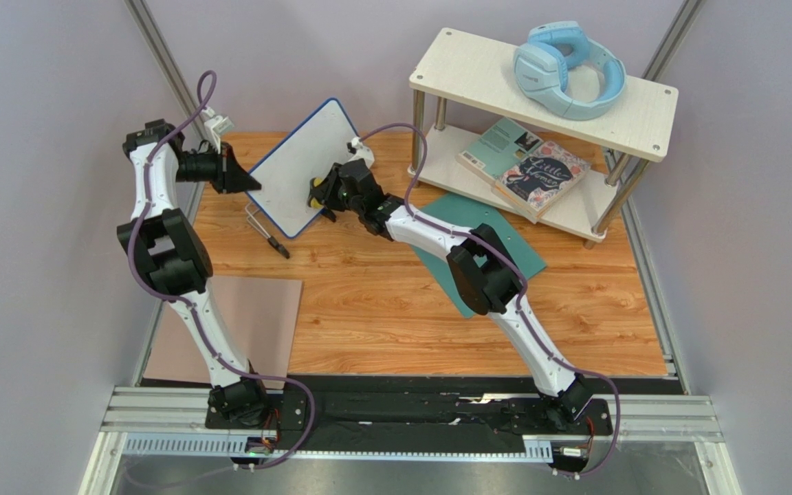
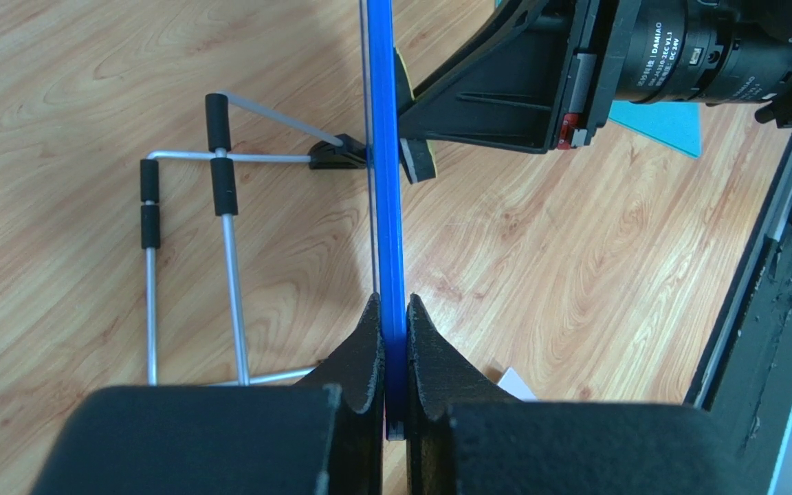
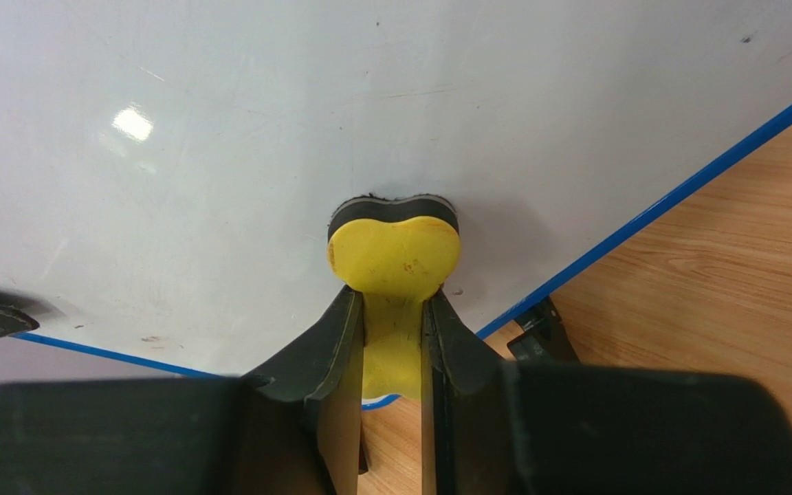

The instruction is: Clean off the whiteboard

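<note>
Beside "DAMIAO" motor [image 2: 669, 46], left pincer [image 2: 394, 309] clamps whiteboard [image 1: 302, 165]; right pincer [image 3: 392, 297] clamps yellow eraser [image 3: 394, 248].

White letters reading "DAMIAO" run along the black motor housing [image 2: 669, 46], just right of the whiteboard [image 2: 383, 206] edge in the left wrist view. Farther right of the whiteboard, on the lower shelf [image 1: 579, 209], a dark book cover [image 1: 540, 173] reads "Little"; its second word is too small to read.

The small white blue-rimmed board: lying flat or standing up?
Standing up: the whiteboard shows edge-on, wooden table either side, left gripper pinching its rim.
</note>
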Tool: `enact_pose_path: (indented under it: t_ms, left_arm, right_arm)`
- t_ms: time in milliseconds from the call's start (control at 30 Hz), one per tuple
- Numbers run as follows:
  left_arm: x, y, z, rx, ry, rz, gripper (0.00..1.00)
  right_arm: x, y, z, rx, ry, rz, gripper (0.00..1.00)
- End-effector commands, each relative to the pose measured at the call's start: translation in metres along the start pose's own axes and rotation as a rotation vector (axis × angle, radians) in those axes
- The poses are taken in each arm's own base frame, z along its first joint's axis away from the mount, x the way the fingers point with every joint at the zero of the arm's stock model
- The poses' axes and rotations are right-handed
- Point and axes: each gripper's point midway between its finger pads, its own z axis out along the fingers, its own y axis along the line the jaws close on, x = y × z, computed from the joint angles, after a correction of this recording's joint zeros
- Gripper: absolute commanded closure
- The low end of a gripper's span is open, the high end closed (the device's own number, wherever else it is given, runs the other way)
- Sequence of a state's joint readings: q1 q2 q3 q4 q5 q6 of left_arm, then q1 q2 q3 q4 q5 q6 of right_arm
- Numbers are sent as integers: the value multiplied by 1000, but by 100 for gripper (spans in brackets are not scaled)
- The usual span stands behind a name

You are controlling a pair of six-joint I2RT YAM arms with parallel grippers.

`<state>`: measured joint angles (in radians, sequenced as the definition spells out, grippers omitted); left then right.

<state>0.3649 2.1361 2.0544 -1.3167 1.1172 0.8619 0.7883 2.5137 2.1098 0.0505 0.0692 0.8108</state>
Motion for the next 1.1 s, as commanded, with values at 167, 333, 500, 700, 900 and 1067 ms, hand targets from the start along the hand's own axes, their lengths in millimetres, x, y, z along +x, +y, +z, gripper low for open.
enact_pose_path:
  t_ms: [167,333,500,700,900,1067]
  left_arm:
    - [-33,-88,-16,233,-172,-244,100]
    - [-36,-94,-26,224,-202,-246,100]
    - [-32,-96,-29,216,-201,-243,100]
    - [-47,-88,-32,264,-294,-326,100]
    - [-51,-70,-41,269,-352,-381,100]
    - [-49,-57,-56,229,-370,-391,100]
  right_arm:
    - [-5,29,-4,-87,-7,10,100]
    - [-1,32,-3,-94,-7,12,100]
    - [0,42,-3,-117,-11,15,100]
    - [-6,45,-4,-143,-28,30,100]
    - [-20,49,-20,-162,-53,11,100]
    - [-31,49,-34,-167,-71,-2,100]
